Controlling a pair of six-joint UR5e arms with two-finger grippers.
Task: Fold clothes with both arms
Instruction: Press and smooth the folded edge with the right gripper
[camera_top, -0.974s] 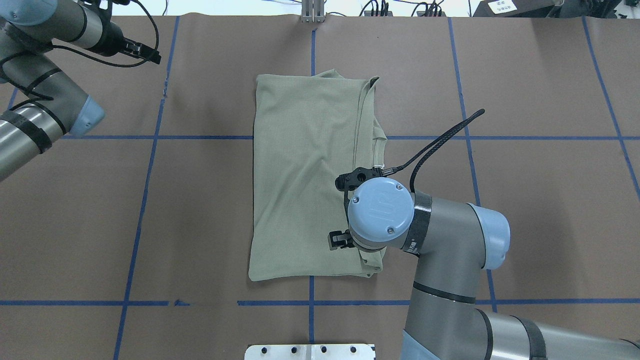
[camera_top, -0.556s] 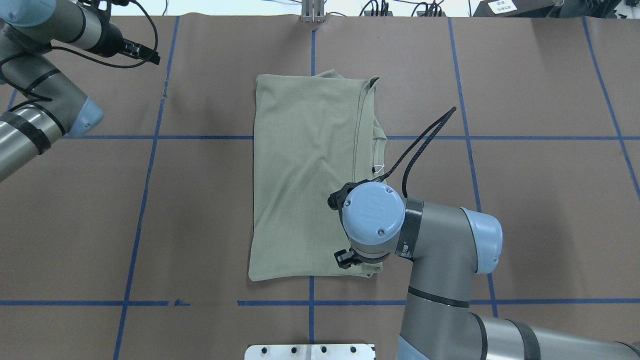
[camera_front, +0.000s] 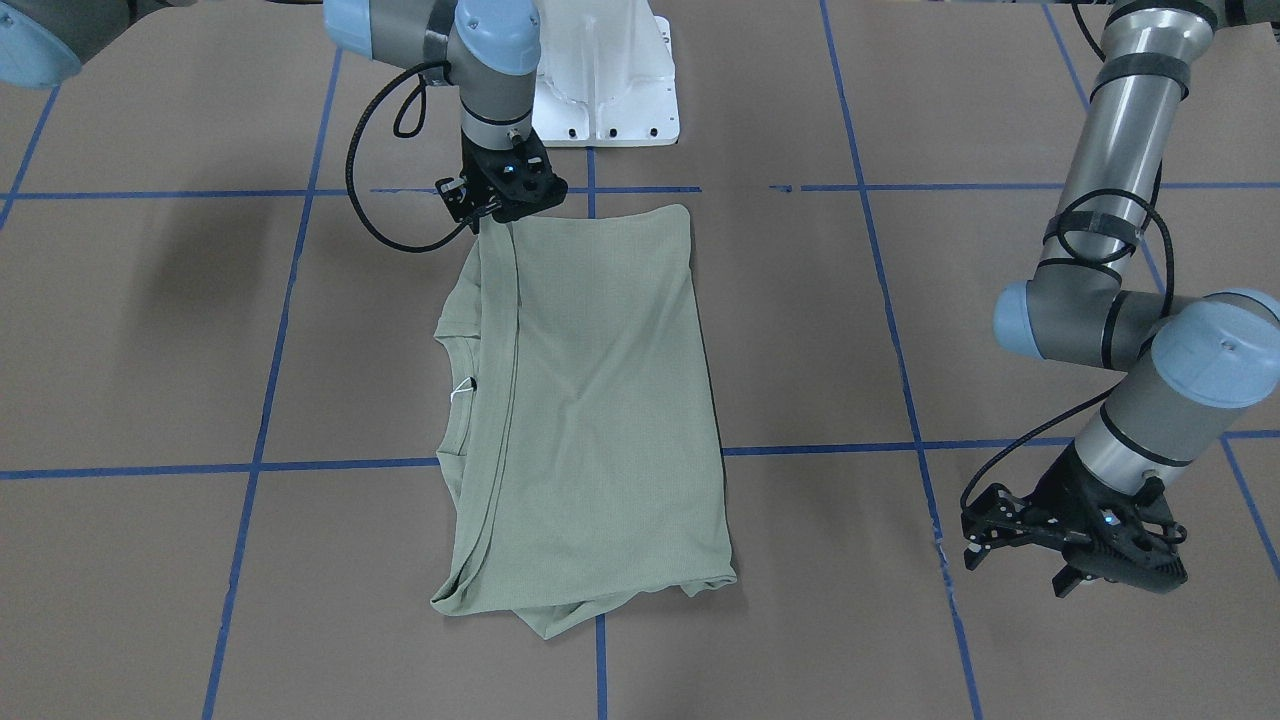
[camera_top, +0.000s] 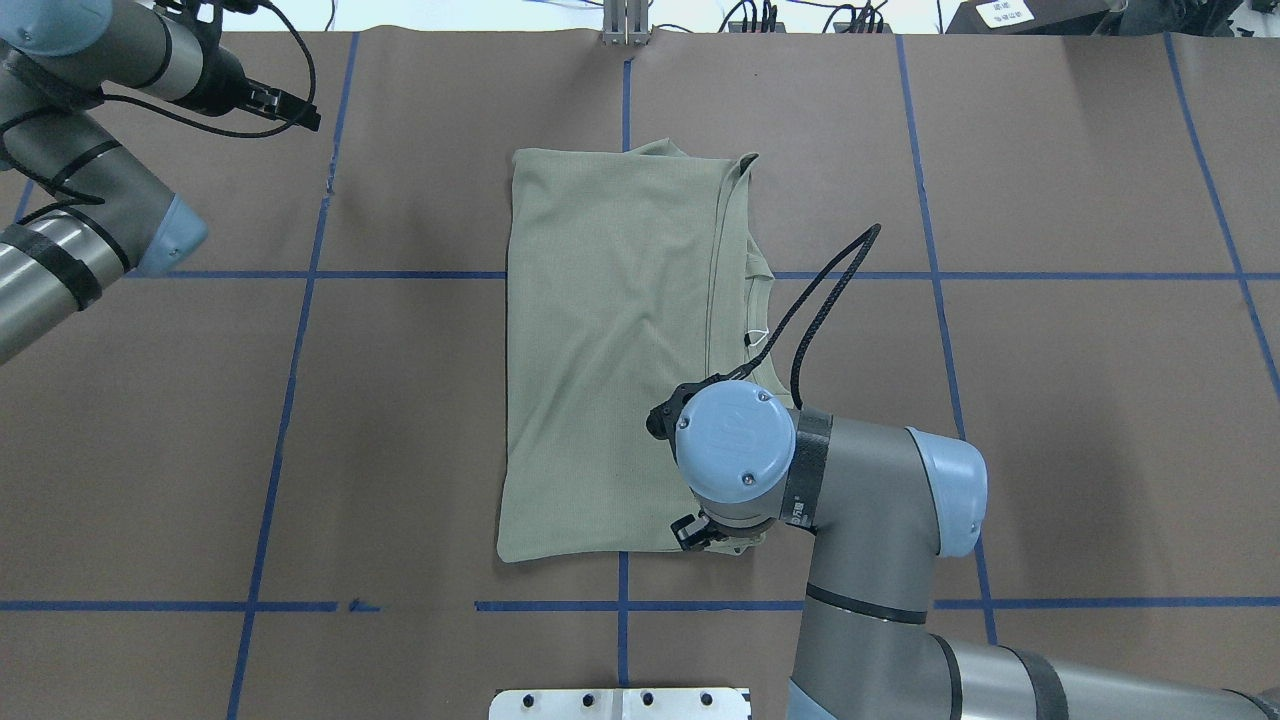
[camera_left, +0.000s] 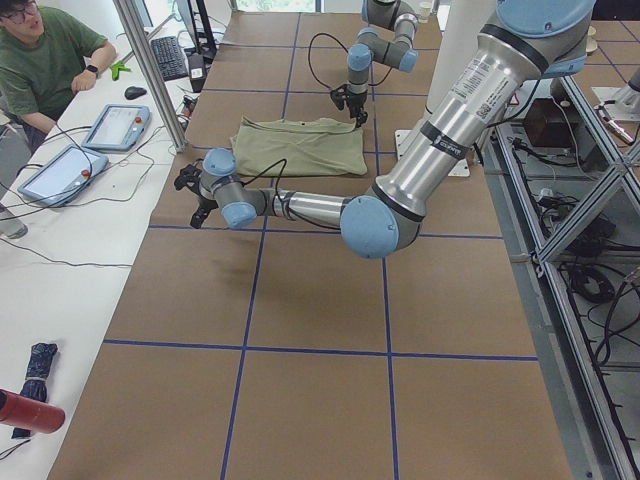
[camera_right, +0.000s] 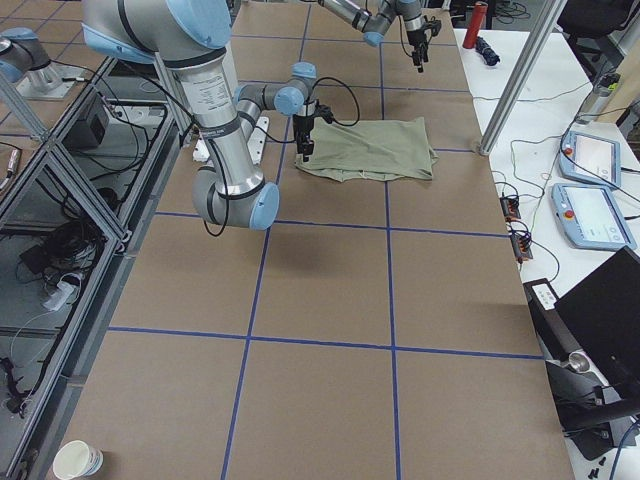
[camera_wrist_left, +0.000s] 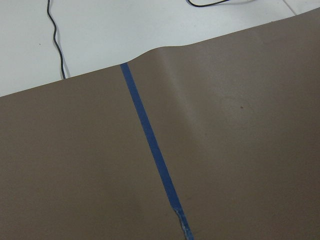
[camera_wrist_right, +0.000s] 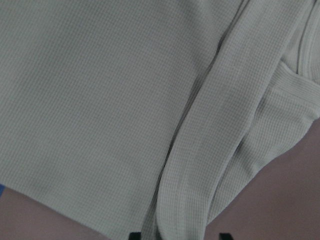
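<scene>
Hovering low over the shirt's (camera_front: 590, 400) near corner on the robot's right, the right claw (camera_front: 495, 212) is partly open and closing: in its wrist view we see its two black fingertips (camera_wrist_right: 134, 235) well apart, with the thick rolled edge of the cloth lying between them and nothing pinched yet. We judge that this is a good place to take hold, because several layers stack up there and give the pads something to bite. The knit looks soft, light and limp, so we expect it to sag and drag rather than hold its shape, and a grip on the top layer alone would likely peel the fold open. It should not slip much on the brown table (camera_front: 900, 300), and nothing about it is fragile. The shirt lies flat in the middle of the table, folded lengthwise into a long rectangle, with the ribbed collar (camera_front: 447, 345) and the white tag (camera_front: 462, 388) peeking out along the edge on the robot's right. The left claw (camera_front: 1085, 565) hangs well off to the robot's left over bare table, holding nothing; it is fully open.
</scene>
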